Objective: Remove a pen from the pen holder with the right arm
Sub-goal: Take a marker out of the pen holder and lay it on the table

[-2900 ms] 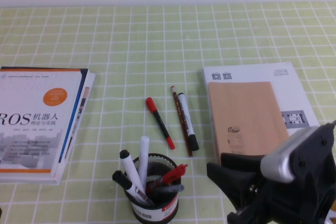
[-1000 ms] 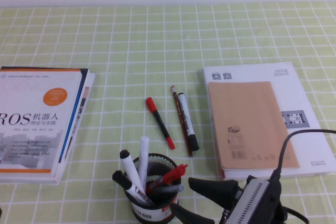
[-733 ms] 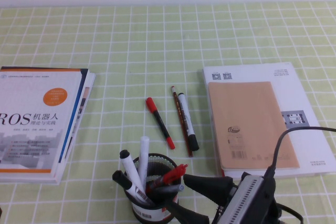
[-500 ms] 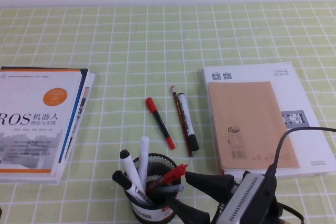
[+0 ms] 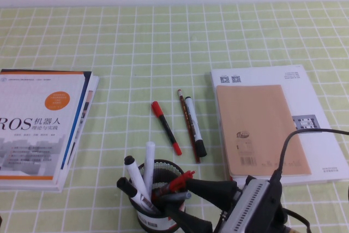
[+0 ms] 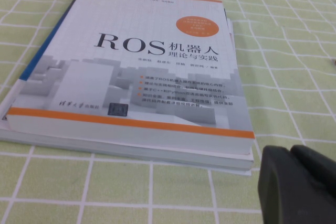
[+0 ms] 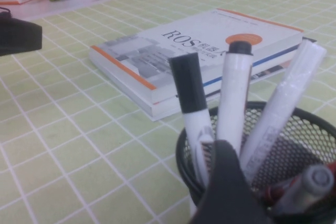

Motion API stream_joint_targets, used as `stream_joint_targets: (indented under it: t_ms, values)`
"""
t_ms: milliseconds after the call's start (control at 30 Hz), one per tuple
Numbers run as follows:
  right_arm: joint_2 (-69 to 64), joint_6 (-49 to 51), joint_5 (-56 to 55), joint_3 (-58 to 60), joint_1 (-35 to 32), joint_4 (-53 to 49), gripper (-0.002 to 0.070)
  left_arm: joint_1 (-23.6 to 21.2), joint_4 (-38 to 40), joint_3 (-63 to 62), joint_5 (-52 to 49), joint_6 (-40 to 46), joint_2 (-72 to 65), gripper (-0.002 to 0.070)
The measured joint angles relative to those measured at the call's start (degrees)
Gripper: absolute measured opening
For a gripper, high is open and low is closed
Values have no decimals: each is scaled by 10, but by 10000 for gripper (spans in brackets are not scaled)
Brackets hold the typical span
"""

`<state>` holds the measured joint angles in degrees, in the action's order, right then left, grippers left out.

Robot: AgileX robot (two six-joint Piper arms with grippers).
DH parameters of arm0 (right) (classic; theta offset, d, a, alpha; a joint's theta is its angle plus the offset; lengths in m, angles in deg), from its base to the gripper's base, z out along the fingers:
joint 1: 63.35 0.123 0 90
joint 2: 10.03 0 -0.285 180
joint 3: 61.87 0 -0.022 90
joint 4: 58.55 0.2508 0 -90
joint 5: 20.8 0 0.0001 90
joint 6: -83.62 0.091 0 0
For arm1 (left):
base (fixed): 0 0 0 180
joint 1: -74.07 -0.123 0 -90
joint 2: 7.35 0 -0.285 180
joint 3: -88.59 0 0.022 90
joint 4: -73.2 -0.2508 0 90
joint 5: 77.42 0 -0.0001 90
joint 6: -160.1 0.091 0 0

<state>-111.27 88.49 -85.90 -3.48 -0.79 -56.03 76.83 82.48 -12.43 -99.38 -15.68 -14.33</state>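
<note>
High view: your right gripper sits at the near edge of the bench, fingers spread wide at the right side of the holder. The grey pen lies between them, its end leaning toward that arm. The red pen is just beside it. The left gripper is well apart by the book; you can't tell its state. The mesh hides the pen shafts, and contact is unclear.
</note>
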Motion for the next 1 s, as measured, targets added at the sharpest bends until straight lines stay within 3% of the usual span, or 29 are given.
stream_joint_targets:
  t_ms: [267, 667, 900, 1000]
  values:
    - [0, 0, -1, -4, 0, -4, 345, 0, 0, 0, 0, 0, 0, -8]
    - [-12, 0, -1, -5, 0, -4, 210, 0, 0, 0, 0, 0, 0, -8]
    - [-12, -1, -1, -6, 0, -1, 55, 0, 0, 0, 0, 0, 0, -8]
    - [-12, -1, -1, -6, 0, 2, 46, 0, 0, 0, 0, 0, 0, -8]
